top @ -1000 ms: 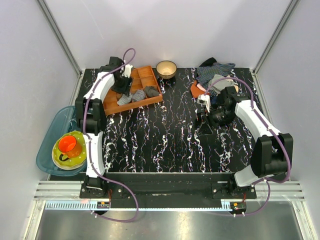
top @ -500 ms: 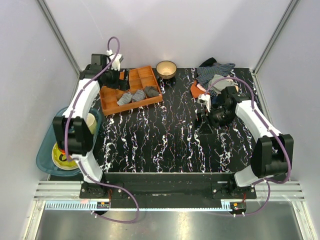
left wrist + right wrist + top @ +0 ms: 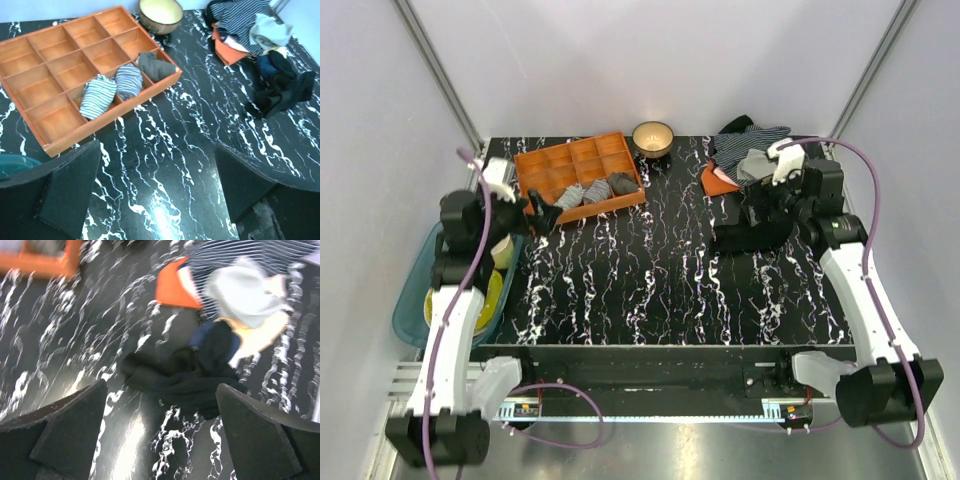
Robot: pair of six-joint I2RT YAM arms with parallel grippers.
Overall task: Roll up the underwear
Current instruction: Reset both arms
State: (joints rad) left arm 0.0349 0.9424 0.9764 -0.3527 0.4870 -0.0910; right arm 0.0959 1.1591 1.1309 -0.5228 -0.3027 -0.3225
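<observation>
A pale whitish cloth lies on the clothes pile at the back right; it may be the underwear, but its pinstripes and tag cannot be made out. It also shows in the top view and the left wrist view. My right gripper is open and empty, above a crumpled black cloth just in front of the pile. Its fingers straddle the black cloth. My left gripper is open and empty at the left edge, near the wooden tray; its fingers are wide apart.
The tray holds three rolled garments. A navy striped garment and an orange cloth lie in the pile. A bowl stands at the back. A teal bin with dishes hangs off the left edge.
My left arm has swung from the tray's back corner to the table's left edge. My right arm has drawn back and up to the right, away from the black cloth.
</observation>
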